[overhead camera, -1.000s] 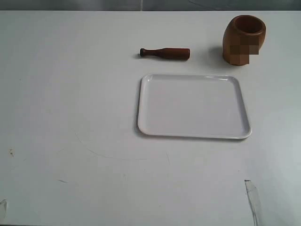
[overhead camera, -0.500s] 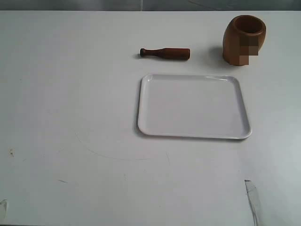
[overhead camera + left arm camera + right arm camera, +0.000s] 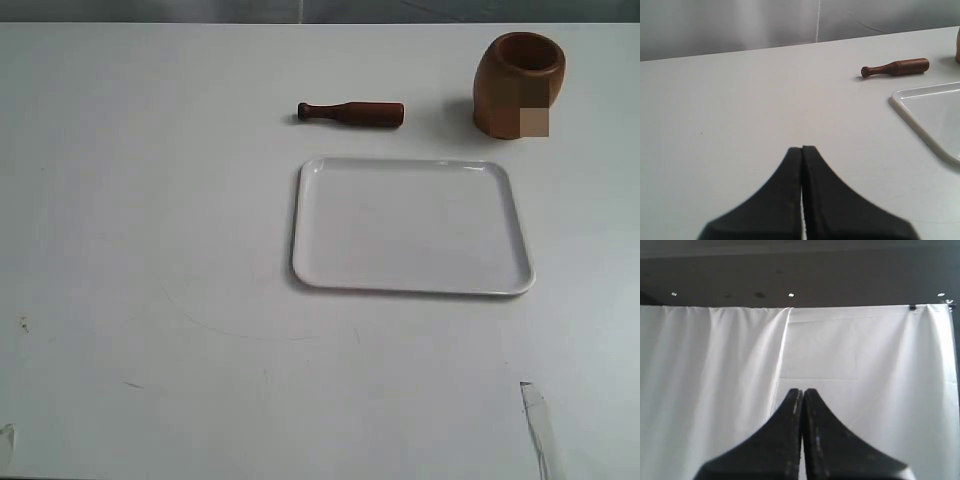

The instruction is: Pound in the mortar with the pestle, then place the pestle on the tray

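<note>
The orange-brown wooden mortar (image 3: 518, 84) stands upright at the far right of the white table. Left of it the dark reddish-brown pestle (image 3: 351, 112) lies flat, thick end toward the mortar. It also shows in the left wrist view, where the pestle (image 3: 895, 67) is far from my left gripper (image 3: 802, 148), which is shut and empty above bare table. The white tray (image 3: 411, 226) lies empty in front of the pestle; its corner (image 3: 932, 115) shows in the left wrist view. My right gripper (image 3: 803, 391) is shut, empty, facing a white curtain. Neither gripper appears in the exterior view.
A strip of tape (image 3: 538, 425) sticks to the table near the front right edge. A small scrap (image 3: 7, 440) lies at the front left corner. A white curtain (image 3: 865, 365) hangs beyond the table.
</note>
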Controlling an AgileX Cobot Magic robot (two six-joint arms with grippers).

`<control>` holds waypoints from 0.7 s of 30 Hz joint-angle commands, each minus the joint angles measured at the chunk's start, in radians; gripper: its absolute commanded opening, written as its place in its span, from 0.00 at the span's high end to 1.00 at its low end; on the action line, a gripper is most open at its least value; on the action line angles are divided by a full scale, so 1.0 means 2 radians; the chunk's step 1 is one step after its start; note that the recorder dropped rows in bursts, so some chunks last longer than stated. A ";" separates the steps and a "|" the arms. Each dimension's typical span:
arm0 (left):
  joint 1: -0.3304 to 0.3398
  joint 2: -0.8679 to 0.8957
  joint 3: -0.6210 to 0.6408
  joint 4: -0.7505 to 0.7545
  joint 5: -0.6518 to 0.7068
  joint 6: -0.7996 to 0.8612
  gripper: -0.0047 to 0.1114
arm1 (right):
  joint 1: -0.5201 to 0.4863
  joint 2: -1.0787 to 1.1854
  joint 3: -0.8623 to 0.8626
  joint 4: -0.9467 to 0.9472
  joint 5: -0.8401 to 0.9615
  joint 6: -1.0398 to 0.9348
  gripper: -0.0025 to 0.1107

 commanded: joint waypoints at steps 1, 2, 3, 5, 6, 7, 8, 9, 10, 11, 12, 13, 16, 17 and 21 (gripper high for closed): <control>-0.004 -0.001 0.000 -0.004 -0.002 -0.004 0.96 | -0.004 0.092 -0.061 -0.150 -0.029 0.096 0.98; -0.004 -0.001 0.000 -0.004 -0.002 -0.004 0.96 | -0.004 0.110 -0.075 -0.174 -0.030 0.114 0.98; -0.004 -0.001 0.000 -0.004 -0.002 -0.004 0.96 | -0.004 0.134 -0.089 -0.205 -0.031 0.131 0.98; -0.004 -0.001 0.000 -0.004 -0.002 -0.004 0.96 | -0.004 0.175 -0.110 -0.262 -0.031 0.150 0.98; -0.004 -0.001 0.000 -0.004 -0.002 -0.004 0.96 | -0.004 0.197 -0.119 -0.295 -0.031 0.157 0.98; -0.004 -0.001 0.000 -0.004 -0.002 -0.004 0.96 | -0.004 0.218 -0.128 -0.326 -0.031 0.169 0.98; -0.004 -0.001 0.000 -0.004 -0.002 -0.004 0.96 | -0.004 0.237 -0.134 -0.347 -0.030 0.184 0.98; -0.004 -0.001 0.000 -0.004 -0.002 -0.004 0.96 | -0.004 0.256 -0.141 -0.367 -0.030 0.204 0.98; -0.004 -0.001 0.000 -0.004 -0.002 -0.004 0.96 | -0.004 0.275 -0.146 -0.376 -0.030 0.222 0.98; -0.004 -0.001 0.000 -0.004 -0.002 -0.004 0.96 | -0.004 0.290 -0.151 -0.376 -0.033 0.234 0.98; -0.004 -0.001 0.000 -0.004 -0.002 -0.004 0.96 | -0.004 0.308 -0.154 -0.376 -0.041 0.236 0.98; -0.004 -0.001 0.000 -0.004 -0.002 -0.004 0.96 | -0.004 0.327 -0.158 -0.376 -0.051 0.236 0.98; -0.004 -0.001 0.000 -0.004 -0.002 -0.004 0.96 | -0.003 0.377 -0.171 -0.376 -0.089 0.237 0.98; -0.004 -0.001 0.000 -0.004 -0.002 -0.004 0.96 | -0.003 0.394 -0.175 -0.376 -0.107 0.237 0.98; -0.004 -0.001 0.000 -0.004 -0.002 -0.004 0.96 | 0.017 0.455 -0.188 -0.376 -0.127 0.247 0.98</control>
